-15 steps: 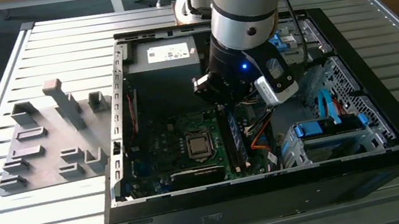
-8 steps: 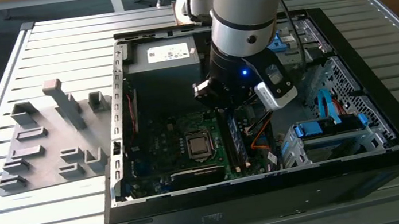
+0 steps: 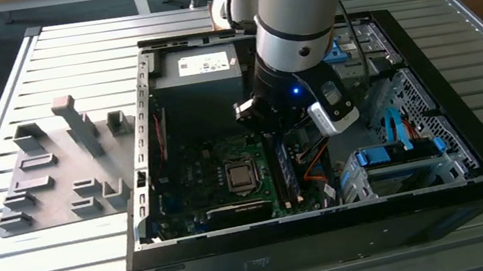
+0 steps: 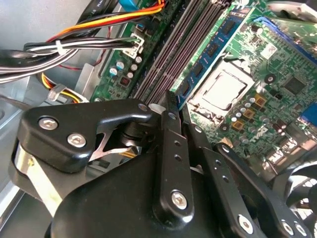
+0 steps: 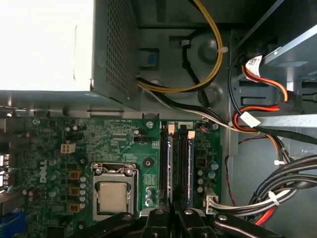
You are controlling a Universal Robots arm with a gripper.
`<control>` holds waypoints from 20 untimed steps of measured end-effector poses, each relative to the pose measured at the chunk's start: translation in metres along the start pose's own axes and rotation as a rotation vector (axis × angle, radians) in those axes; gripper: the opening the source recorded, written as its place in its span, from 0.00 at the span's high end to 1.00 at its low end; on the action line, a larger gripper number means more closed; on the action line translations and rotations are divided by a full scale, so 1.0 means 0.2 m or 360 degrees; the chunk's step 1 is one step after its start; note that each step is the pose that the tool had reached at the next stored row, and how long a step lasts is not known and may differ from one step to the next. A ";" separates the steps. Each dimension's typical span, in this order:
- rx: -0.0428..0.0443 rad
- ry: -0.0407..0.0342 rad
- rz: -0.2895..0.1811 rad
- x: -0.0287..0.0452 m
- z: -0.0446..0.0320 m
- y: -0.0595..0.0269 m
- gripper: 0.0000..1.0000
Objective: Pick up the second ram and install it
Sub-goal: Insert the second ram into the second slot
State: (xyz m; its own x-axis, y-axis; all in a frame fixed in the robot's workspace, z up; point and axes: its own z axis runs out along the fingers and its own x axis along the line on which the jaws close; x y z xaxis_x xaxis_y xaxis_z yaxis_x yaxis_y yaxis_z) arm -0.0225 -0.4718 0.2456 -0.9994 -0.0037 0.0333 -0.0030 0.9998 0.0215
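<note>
The second ram (image 4: 210, 52), a blue-green stick with black chips, stands on edge in a slot next to the CPU socket (image 4: 223, 91). The first wrist view looks down on its edge (image 5: 171, 168), with another stick (image 5: 187, 168) in a neighbouring slot. In the exterior view the sticks (image 3: 284, 172) run lengthwise just this side of the arm's wrist. My gripper (image 4: 170, 101) hangs inside the open computer case over the far end of the slots, its black fingers (image 5: 159, 218) drawn together on something, most likely the ram.
The power supply (image 3: 199, 67) fills the case's far corner. Bundled cables (image 5: 257, 134) run beside the memory slots, and a drive cage with blue clips (image 3: 404, 159) stands at the exterior view's right. A grey fixture plate with blocks (image 3: 58, 166) lies outside the case on the slatted table.
</note>
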 end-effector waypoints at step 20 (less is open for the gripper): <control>-0.0002 -0.0001 0.0029 -0.010 0.161 -0.029 0.86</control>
State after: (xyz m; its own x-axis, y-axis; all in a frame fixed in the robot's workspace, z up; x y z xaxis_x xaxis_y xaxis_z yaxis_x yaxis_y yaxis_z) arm -0.0215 -0.4768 0.2133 -0.9993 0.0147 0.0333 0.0154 0.9996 0.0221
